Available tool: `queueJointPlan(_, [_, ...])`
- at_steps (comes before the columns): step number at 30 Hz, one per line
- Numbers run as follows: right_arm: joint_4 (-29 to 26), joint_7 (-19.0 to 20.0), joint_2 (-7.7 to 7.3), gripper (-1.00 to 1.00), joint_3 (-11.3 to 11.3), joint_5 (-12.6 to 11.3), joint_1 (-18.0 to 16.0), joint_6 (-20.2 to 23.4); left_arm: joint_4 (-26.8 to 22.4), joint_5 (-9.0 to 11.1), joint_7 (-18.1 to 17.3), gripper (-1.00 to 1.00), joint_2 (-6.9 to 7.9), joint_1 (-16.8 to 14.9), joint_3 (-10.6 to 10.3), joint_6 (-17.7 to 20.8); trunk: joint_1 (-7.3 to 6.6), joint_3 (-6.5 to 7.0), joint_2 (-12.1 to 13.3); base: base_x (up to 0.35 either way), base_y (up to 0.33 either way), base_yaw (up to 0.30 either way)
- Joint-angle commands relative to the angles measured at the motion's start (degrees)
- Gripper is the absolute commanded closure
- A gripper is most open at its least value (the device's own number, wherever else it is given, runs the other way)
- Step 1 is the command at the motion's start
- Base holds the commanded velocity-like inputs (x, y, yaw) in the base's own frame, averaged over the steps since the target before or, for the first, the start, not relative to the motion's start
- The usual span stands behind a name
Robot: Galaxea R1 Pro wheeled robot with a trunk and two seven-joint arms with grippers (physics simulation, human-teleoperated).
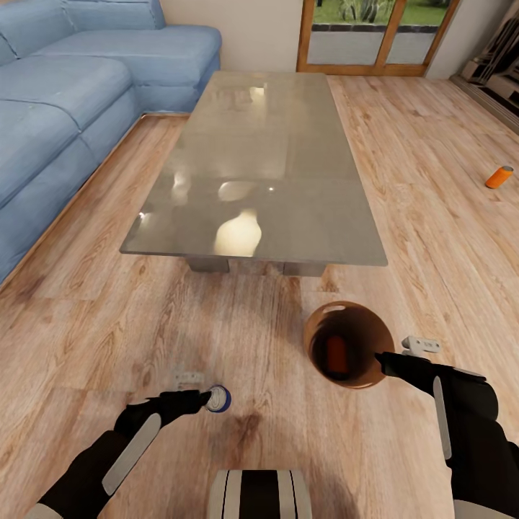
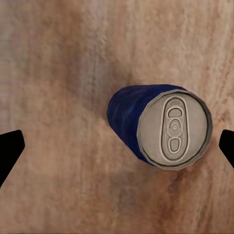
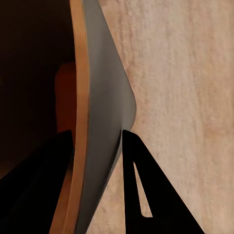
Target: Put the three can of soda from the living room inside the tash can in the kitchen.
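Head view: the robot is standing on the wood floor (image 1: 238, 324) of the living room, facing the near end of the grey tabletop (image 1: 267, 173), with the blue sofa (image 1: 65, 94) lying at far left. The left pincer (image 1: 204, 396) is hovering over the dark blue can (image 1: 218, 398), which is standing upright on the floor; in the left wrist view its fingertips (image 2: 9, 151) are sitting wide apart on either side of that can (image 2: 161, 126), not touching it. The right pincer (image 1: 380, 360) is clamped on the near right rim of the trash can (image 1: 339, 326); the right wrist view is showing one finger (image 3: 151, 195) outside the wall (image 3: 105, 131) and one inside. One orange can (image 1: 336, 354) is lying inside the bin. Another orange can (image 1: 499, 176) is lying on the floor at far right.
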Motion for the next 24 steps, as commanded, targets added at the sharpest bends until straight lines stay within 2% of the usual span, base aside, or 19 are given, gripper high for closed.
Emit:
queueJointPlan(1, [0.0,0.1,0.0,1.0,0.0,-1.0,0.0,0.2,0.0,0.0,0.1,-1.0,-0.13,-0.1,0.0,0.0,-0.01,0.0,0.0,0.0,0.0,0.0])
queueJointPlan(3, [0.0,0.1,0.0,1.0,0.0,-1.0,0.0,0.1,0.1,0.0,0.2,-1.0,-1.35,-0.2,0.0,0.1,-0.01,0.0,0.0,0.0,0.0,0.0])
queueJointPlan(4, [0.0,0.1,0.03,1.0,0.1,-1.0,0.0,0.2,0.4,-0.2,0.2,-1.0,-2.5,-0.4,0.0,0.1,-0.01,0.0,0.0,0.0,0.0,0.0])
queueJointPlan(7, [0.0,0.1,0.05,1.0,0.1,-1.0,0.0,0.2,0.7,-1.5,0.3,-1.0,-4.04,-0.8,0.0,0.0,-0.01,0.0,0.0,0.0,0.0,0.0])
queueJointPlan(10, [0.0,0.1,0.06,1.0,0.2,-1.0,0.0,0.2,1.4,-2.4,0.3,-1.0,-4.83,-1.1,0.1,-0.3,-0.01,0.0,0.0,0.0,0.0,0.0])
queueJointPlan(13, [0.0,0.1,0.06,1.0,0.3,-1.0,0.0,0.1,3.1,-2.9,1.2,-1.0,-7.1,-1.6,0.1,-0.6,-0.01,0.0,0.0,0.0,0.0,0.0])
queueJointPlan(18, [0.0,0.1,0.06,1.0,0.3,-1.0,0.0,0.1,5.0,-3.0,5.0,-1.0,-8.21,-3.3,0.1,-0.8,-0.01,0.0,0.0,0.0,0.0,0.0])
queueJointPlan(24, [0.0,0.1,0.13,1.0,0.3,-1.0,0.0,0.1,6.7,-3.0,6.1,-1.0,-8.56,-4.3,0.2,-0.9,-0.01,0.0,0.0,0.0,0.0,0.0])
